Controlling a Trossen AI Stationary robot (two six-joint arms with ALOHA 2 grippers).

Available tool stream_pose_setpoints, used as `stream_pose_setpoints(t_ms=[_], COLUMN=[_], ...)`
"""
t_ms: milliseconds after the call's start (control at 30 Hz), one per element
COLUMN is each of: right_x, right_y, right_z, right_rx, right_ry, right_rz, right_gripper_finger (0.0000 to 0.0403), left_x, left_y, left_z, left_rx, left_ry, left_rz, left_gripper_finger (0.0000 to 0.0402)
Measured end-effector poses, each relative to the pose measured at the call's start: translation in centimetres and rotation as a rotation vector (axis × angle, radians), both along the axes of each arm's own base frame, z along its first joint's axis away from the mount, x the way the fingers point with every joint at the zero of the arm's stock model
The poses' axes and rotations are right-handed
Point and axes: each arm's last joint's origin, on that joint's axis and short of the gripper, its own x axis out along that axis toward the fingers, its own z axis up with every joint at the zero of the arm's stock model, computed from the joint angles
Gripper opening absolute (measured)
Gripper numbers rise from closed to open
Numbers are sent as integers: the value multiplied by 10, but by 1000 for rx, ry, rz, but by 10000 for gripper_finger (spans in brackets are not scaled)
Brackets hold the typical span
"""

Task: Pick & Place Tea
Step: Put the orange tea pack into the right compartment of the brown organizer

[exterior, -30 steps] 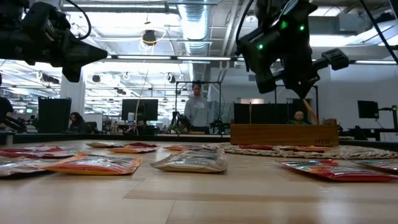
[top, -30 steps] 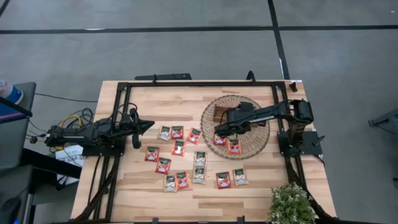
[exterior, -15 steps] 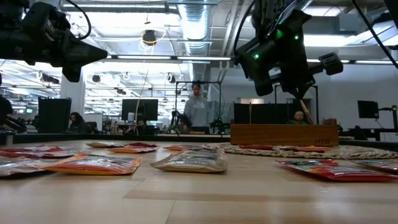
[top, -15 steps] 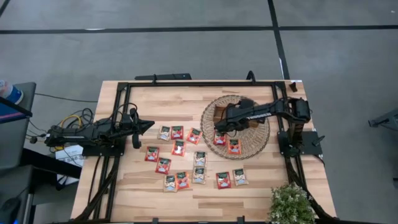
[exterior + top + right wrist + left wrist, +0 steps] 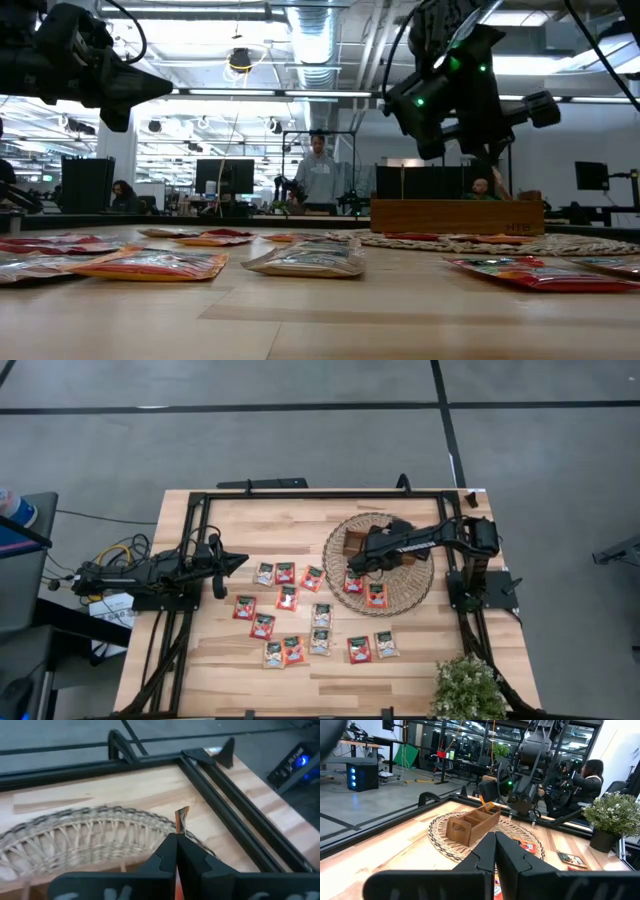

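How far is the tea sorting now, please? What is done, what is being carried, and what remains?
Done: I cannot tell whether the wooden tray on the wicker mat holds any tea yet. In hand: the right gripper is shut on one sachet above the mat. Left: two sachets lie on the mat, about a dozen more on the table. The left gripper waits, shut and empty.

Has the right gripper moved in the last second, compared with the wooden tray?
Yes. The right gripper, shut on a tea sachet, has shifted slightly toward the wooden tray on the wicker mat.
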Motion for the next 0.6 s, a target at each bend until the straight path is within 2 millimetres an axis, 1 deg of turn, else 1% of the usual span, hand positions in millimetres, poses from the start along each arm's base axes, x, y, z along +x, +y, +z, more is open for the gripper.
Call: stream_pose_setpoints(t_ms=[200, 600], right_x=[-2, 0], right_y=[7, 4], right_z=[-4, -5], right_rx=[-11, -16], right_ry=[-25, -45], right_rz=[-10, -13], right_gripper_finger=[0, 0], left_x=[0, -1], left_y=[0, 0], left_z=[0, 3], left_rx=[0, -1], left_ry=[0, -9], left_rz=[0, 0], left_gripper_finger=[0, 0])
